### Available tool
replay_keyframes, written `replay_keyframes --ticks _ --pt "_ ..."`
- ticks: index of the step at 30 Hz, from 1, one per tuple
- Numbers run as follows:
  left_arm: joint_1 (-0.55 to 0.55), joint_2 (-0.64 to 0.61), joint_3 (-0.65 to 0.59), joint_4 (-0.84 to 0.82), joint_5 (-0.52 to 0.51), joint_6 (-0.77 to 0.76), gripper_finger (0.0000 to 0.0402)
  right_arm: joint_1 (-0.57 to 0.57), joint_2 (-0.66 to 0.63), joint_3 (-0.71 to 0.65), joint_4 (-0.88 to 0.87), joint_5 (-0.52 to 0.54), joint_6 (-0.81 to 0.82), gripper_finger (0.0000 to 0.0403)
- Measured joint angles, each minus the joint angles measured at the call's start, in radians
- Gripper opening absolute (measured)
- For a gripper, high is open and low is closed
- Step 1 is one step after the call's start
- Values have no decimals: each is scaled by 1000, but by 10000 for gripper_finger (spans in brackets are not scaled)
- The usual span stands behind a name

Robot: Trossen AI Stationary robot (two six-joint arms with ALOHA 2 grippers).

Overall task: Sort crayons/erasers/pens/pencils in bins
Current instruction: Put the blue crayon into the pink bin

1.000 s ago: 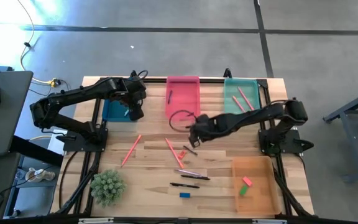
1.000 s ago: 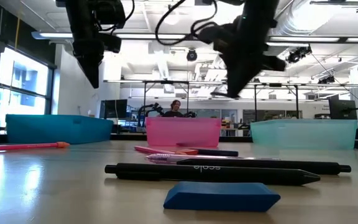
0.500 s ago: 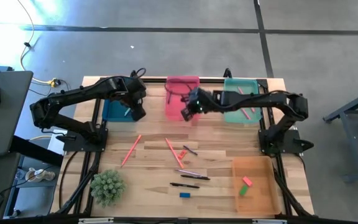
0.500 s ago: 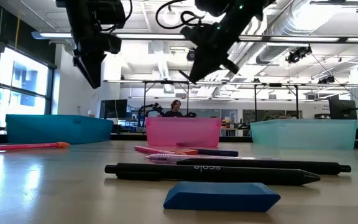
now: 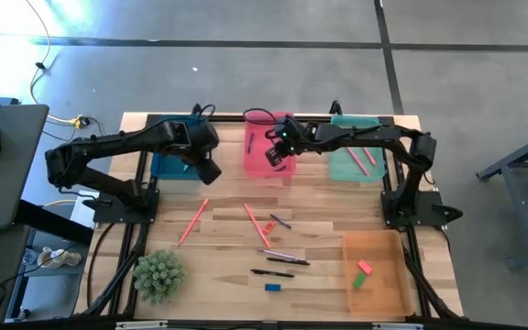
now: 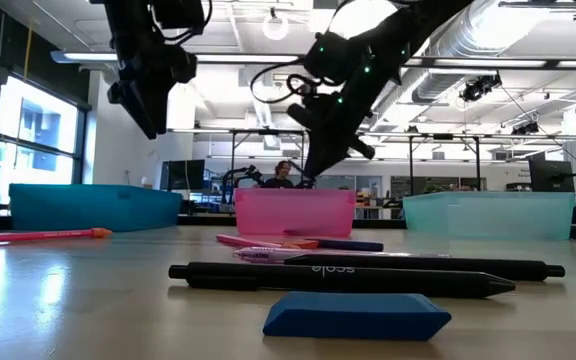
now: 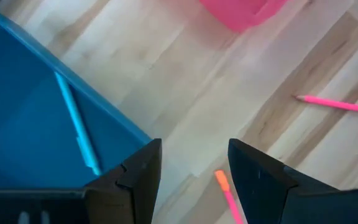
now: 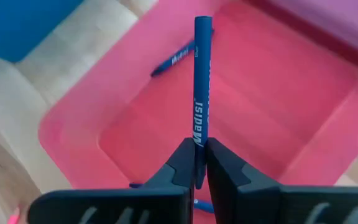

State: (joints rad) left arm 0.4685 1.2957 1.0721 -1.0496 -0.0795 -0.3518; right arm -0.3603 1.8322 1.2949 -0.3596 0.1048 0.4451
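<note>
My right gripper [image 5: 278, 152] hangs over the pink bin [image 5: 287, 126], shut on a blue pen [image 8: 202, 74] with white lettering. In the low view it [image 6: 315, 165] stands above the bin's rim [image 6: 294, 200]. Another blue pen [image 8: 176, 57] lies on the bin's floor. My left gripper [image 7: 194, 168] is open and touches nothing. It hovers by the near right corner of the dark blue bin [image 5: 166, 165], which holds a light blue stick [image 7: 76, 124]. Dark pens [image 5: 272, 272] [image 5: 287, 261] [image 5: 280, 221] and the blue eraser [image 5: 272, 287] lie on the table. My right gripper pinches the blue pen between its two fingers at the pen's lower end [image 8: 199, 148]. The pen sticks out crosswise to the fingers. The fingers slant down from above. The pen is lifted clear, over the floor of the pink bin [image 8: 135, 130].
The teal bin [image 5: 342, 165] holds salmon sticks. The orange bin [image 5: 388, 247] holds a pink eraser [image 5: 364, 268] and a green eraser [image 5: 358, 281]. Salmon sticks [image 5: 193, 221] [image 5: 256, 224] lie mid-table. A spiky green plant [image 5: 159, 275] stands at the near left.
My right gripper has risen from the middle of the table and swung toward the far edge, carrying the pen over the pink bin, then dipped toward it. My left gripper has edged a little toward the table's right and near side, off the blue bin's corner.
</note>
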Motion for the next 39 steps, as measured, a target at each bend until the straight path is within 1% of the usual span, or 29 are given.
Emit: replay_keyframes --ticks 6,9,16,22,25,32,39 --pt "-85 0 0 0 -12 -107 172 -1 23 0 0 -16 -21 12" --pt "-129 0 -18 8 -15 -164 172 -1 39 0 -4 -44 -35 12" --pt "-239 0 -120 12 -17 -313 172 -1 69 0 -8 -102 -36 12" --pt "-318 0 -195 97 -18 -438 172 1 71 0 -18 -107 -36 12" --pt "-347 0 -229 147 -18 -509 172 1 71 0 -21 -110 -36 12" --pt "-397 0 -293 173 -37 -638 172 1 71 0 -25 -140 -35 12" --pt "-426 0 -346 189 -41 -717 172 1 71 0 -36 -140 -35 12"
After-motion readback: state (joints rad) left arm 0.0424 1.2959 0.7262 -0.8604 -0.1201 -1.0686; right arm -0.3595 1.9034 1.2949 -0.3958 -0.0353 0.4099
